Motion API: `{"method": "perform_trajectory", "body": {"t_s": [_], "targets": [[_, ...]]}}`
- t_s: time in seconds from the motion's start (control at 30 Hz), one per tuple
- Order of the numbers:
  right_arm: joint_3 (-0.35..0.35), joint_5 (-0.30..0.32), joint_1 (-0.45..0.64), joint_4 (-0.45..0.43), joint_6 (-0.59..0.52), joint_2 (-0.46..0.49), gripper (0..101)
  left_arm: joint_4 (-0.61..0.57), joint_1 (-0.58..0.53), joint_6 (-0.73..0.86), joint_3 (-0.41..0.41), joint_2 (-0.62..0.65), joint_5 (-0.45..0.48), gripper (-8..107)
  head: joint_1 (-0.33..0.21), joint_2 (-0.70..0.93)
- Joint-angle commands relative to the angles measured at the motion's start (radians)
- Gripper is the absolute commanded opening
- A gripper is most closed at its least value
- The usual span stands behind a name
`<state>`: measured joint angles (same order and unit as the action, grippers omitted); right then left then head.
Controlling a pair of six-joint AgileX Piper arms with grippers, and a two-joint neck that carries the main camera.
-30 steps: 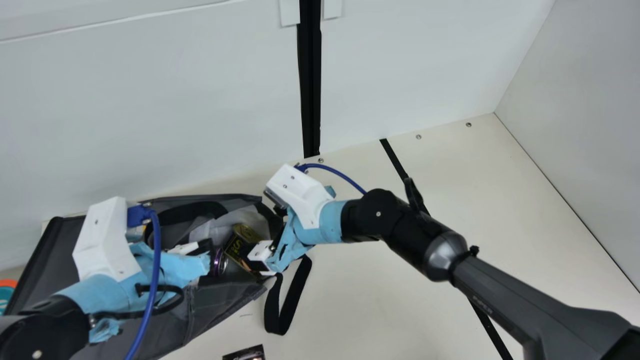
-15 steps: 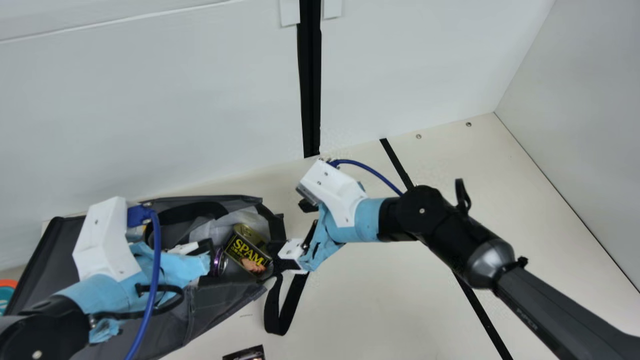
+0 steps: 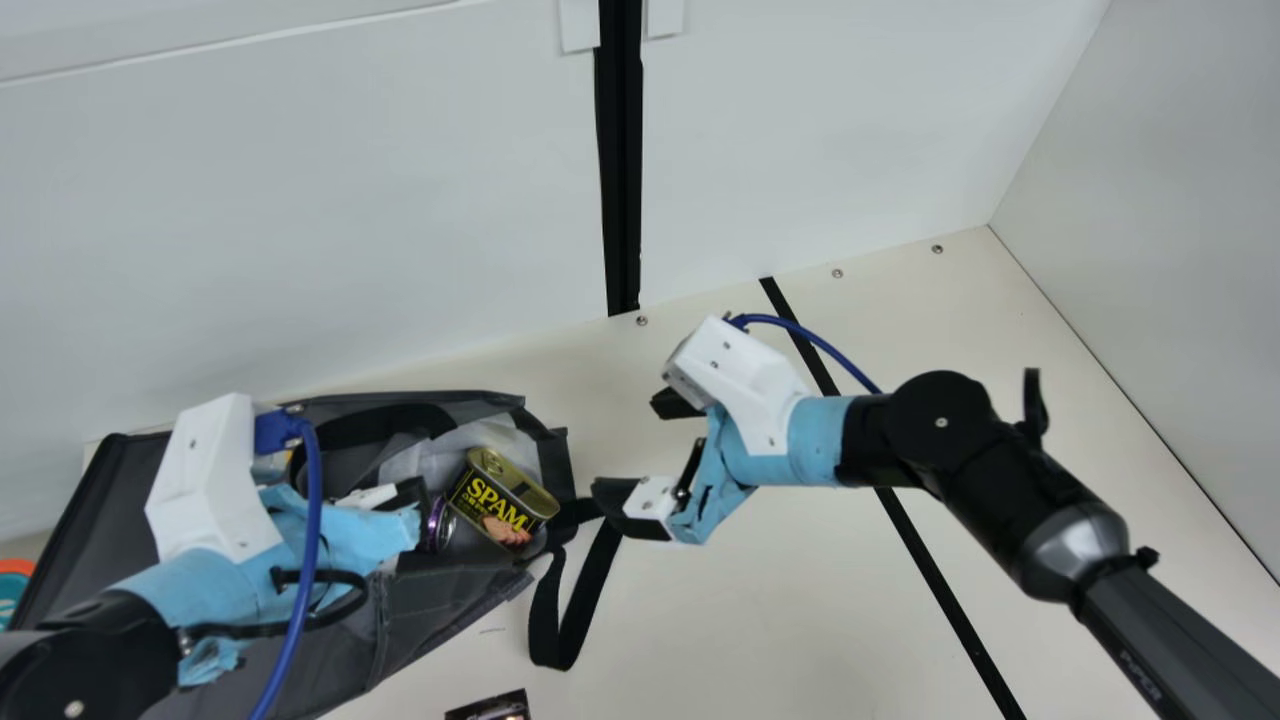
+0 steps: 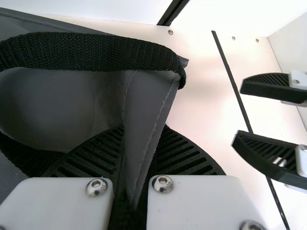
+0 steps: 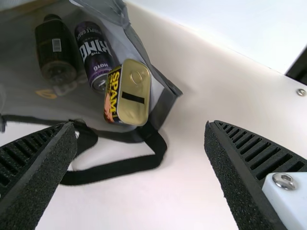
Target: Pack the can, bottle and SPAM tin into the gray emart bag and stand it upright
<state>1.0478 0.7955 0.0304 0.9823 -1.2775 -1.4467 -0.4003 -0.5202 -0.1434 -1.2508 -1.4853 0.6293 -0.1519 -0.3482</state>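
Laid down on the table (image 3: 750, 600), not standing: the gray emart bag (image 3: 440, 600), mouth open toward the right arm. Packed inside, just within the mouth, the SPAM tin (image 3: 503, 500), tilted, printed side and pull-ring lid both in sight. Just beside it in the same bag, the purple can (image 5: 94, 55); on the can's other side, the dark bottle (image 5: 56, 48), lying with base toward the mouth and cap farther in.

Closed on a fold of the bag's gray fabric, the left pincer (image 3: 408, 492), one ribbed finger to each side of the cloth. Spread wide and holding nothing, the right pincer (image 3: 645, 458), outside the bag, near its mouth. Looped out from the mouth onto the table, a black strap (image 3: 548, 630). At the main view's bottom edge, apart from the bag, a small dark packet (image 3: 490, 707), mostly cut off.
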Motion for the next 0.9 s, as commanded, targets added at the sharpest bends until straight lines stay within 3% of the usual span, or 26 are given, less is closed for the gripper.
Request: {"method": "perform_trajectory", "body": {"t_s": [0.0, 0.3, 0.87], "targets": [[-0.006, 0.016, 0.025, 0.001, -0.012, 0.010, 95, 0.000, 0.000, 0.000, 0.000, 0.000, 0.000, -8, -0.023, -0.001], [-0.037, 0.057, 0.119, -0.013, -0.033, 0.062, 95, 0.000, 0.000, 0.000, 0.000, 0.000, 0.000, -8, -0.023, -0.001], [-0.050, 0.014, 0.264, -0.111, 0.062, 0.145, 95, 0.000, 0.000, 0.000, 0.000, 0.000, 0.000, -8, -0.023, -0.001]]}}
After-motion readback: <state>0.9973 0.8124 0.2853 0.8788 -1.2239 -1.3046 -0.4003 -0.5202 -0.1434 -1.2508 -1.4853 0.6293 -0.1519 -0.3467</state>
